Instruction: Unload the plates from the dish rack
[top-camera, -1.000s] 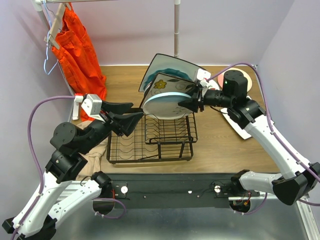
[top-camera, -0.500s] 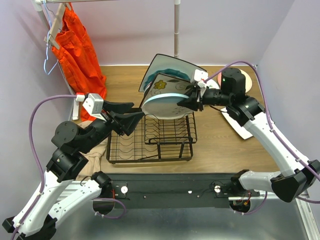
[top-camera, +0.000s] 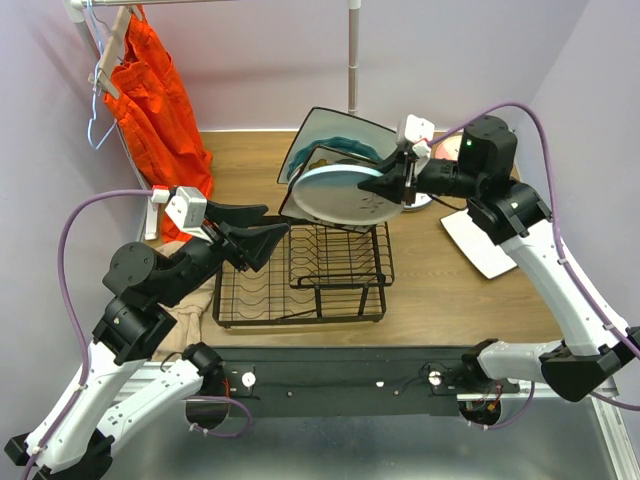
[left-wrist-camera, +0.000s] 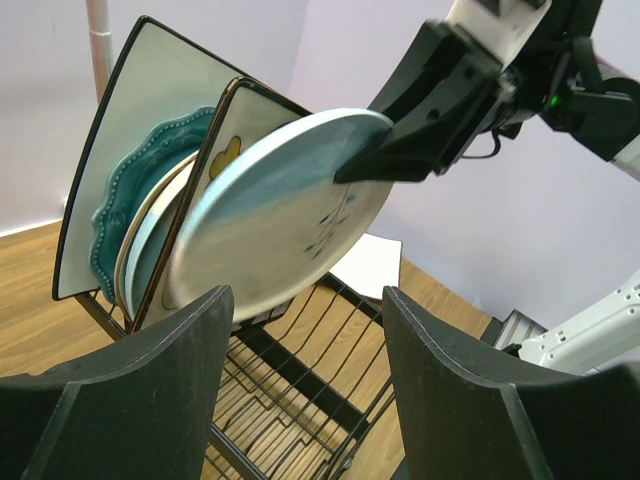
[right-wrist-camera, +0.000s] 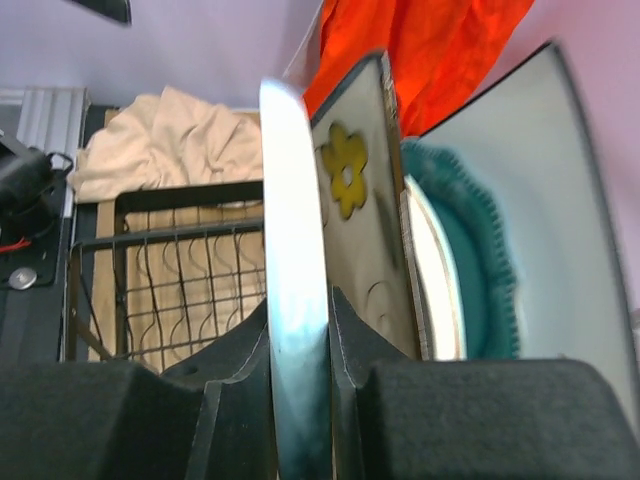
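Plate (top-camera: 338, 200) sits clamped by its rim in right hand (top-camera: 372, 186).

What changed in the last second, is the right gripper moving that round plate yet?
The right gripper closed on the rim of the round mint plate and lifted it up and slightly right, tipping it away from the other plates. The left gripper stayed open beside the dish rack; the other plates and rack did not move.
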